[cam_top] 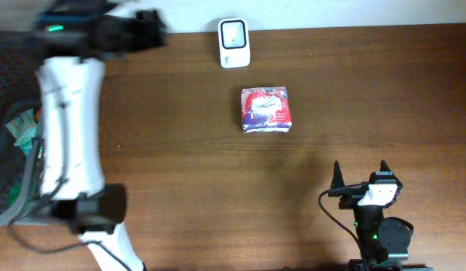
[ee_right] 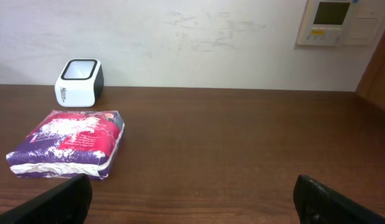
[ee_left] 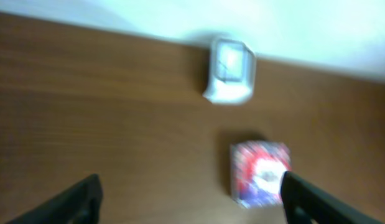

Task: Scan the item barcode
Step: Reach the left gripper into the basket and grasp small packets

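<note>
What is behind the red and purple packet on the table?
Seen from the right wrist, the white scanner stands behind the packet, apart from it. The packet's underside, and any barcode there, is hidden.

The right gripper (ee_right: pixel 192 186) gapes wide, nothing between its fingers. Ahead to its left a packet (ee_right: pixel 68 144) lies flat on the table (ee_right: pixel 242 143), the scanner (ee_right: pixel 79 82) just beyond.

- The table (cam_top: pixel 180 113) is dark brown wood, with fine grain and a soft sheen.
- The packet (cam_top: pixel 266 109) is soft, wrinkled plastic film, a little glossy.
- The barcode scanner (cam_top: pixel 234 43) is smooth white plastic with a dark, shiny window.
- The wall (ee_right: pixel 180 43) is matt white, with faint scuffs.
- The left arm (cam_top: pixel 67 128) has a smooth white plastic shell.
</note>
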Robot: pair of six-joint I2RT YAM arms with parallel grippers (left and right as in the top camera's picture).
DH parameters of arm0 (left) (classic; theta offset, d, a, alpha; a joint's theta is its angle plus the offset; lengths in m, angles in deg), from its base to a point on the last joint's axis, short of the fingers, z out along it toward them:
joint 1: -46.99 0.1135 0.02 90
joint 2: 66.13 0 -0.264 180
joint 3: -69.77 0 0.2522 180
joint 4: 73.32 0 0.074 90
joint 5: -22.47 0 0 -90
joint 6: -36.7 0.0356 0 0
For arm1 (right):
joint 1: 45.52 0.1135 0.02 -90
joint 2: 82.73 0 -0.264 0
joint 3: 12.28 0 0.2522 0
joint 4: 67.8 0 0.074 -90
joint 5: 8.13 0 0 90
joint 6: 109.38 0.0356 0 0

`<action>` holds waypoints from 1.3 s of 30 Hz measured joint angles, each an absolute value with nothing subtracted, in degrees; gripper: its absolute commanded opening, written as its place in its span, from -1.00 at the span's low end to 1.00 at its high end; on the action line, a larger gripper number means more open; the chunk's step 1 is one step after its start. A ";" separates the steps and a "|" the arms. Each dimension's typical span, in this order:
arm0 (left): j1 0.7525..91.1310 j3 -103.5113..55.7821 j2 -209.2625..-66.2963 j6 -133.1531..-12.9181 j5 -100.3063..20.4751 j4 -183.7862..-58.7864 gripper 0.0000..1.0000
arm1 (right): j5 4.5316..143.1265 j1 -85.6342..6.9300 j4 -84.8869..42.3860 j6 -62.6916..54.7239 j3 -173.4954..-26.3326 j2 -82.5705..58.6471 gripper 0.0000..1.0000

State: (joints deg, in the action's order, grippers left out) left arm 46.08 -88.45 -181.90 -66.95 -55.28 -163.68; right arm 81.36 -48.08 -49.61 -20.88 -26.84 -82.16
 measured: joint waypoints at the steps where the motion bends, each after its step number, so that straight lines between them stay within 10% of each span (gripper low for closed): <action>1: 51.59 -88.74 -179.23 -66.73 -57.01 -163.70 0.85 | 81.38 -48.08 -49.61 -20.88 -26.84 -82.16 0.97; 14: 77.78 -69.68 -181.31 -51.47 -84.94 -162.87 0.80 | 81.38 -48.08 -49.63 -20.88 -26.84 -82.16 0.97; 18: 77.78 -55.86 -183.06 -48.09 -88.09 -149.58 0.32 | 81.38 -48.08 -49.63 -20.88 -26.84 -82.18 0.97; 24: 77.75 -53.00 -186.82 -47.43 -80.24 -137.19 0.64 | 81.36 -48.08 -49.63 -20.88 -26.84 -82.16 0.97; 29: 78.21 -52.72 -193.81 -47.95 -77.55 -136.71 0.39 | 81.36 -48.08 -49.61 -20.86 -26.84 -82.16 0.98; 32: 79.83 -52.74 -195.21 -48.11 -77.14 -138.91 -0.43 | 81.36 -48.08 -49.63 -20.86 -26.84 -82.16 0.97; 33: 80.31 -52.74 -195.21 -48.15 -77.01 -139.31 -1.00 | 81.36 -48.08 -49.61 -20.90 -26.84 -82.16 0.97; 39: 81.54 -55.86 -195.27 -52.44 -76.81 -147.15 -1.00 | 81.38 -48.08 -49.63 -20.86 -26.84 -82.16 0.98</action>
